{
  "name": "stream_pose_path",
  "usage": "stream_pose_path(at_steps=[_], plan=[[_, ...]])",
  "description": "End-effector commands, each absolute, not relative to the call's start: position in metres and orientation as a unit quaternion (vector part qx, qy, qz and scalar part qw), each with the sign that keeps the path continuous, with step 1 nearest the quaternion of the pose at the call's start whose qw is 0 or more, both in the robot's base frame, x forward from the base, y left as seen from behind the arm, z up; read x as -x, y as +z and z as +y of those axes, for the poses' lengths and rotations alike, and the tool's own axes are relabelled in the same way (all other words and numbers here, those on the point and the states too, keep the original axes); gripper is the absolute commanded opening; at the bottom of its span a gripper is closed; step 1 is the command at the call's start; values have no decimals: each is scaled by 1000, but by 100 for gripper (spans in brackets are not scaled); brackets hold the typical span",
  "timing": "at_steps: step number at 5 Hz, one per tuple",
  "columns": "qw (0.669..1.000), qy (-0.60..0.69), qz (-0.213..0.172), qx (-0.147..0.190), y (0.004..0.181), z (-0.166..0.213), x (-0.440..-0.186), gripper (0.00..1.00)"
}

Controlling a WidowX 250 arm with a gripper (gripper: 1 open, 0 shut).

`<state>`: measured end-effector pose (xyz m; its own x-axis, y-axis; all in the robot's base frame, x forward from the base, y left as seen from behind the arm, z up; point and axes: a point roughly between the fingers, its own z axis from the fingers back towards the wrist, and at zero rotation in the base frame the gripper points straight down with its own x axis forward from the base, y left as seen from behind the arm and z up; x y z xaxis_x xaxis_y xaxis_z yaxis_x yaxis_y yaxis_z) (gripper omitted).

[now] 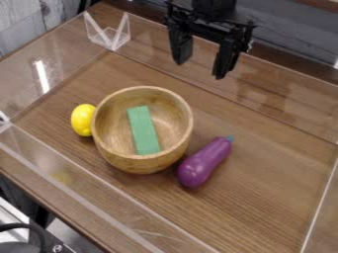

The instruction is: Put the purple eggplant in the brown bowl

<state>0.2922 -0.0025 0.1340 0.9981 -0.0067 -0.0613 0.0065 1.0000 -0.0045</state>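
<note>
The purple eggplant [204, 162] lies on the wooden table just right of the brown bowl [117, 146], touching or nearly touching its rim, fat end toward the front. The bowl holds a green rectangular block [142, 129]. My gripper [203, 61] hangs at the back of the table, well above and behind both, its black fingers [226, 59] spread apart and pointing down with nothing between them.
A yellow lemon [83, 120] sits against the bowl's left side. A clear plastic stand [106, 32] is at the back left. Low transparent walls [79, 208] border the table's front and left edges.
</note>
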Motion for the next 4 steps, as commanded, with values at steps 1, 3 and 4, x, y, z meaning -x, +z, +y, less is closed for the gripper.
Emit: stream_pose_path(at_steps=[1, 3, 4], plan=[[999, -7, 41, 4, 125, -7, -283, 100], [998, -45, 40, 10, 95, -25, -250, 100], [998, -54, 34, 14, 86, -32, -243, 100]])
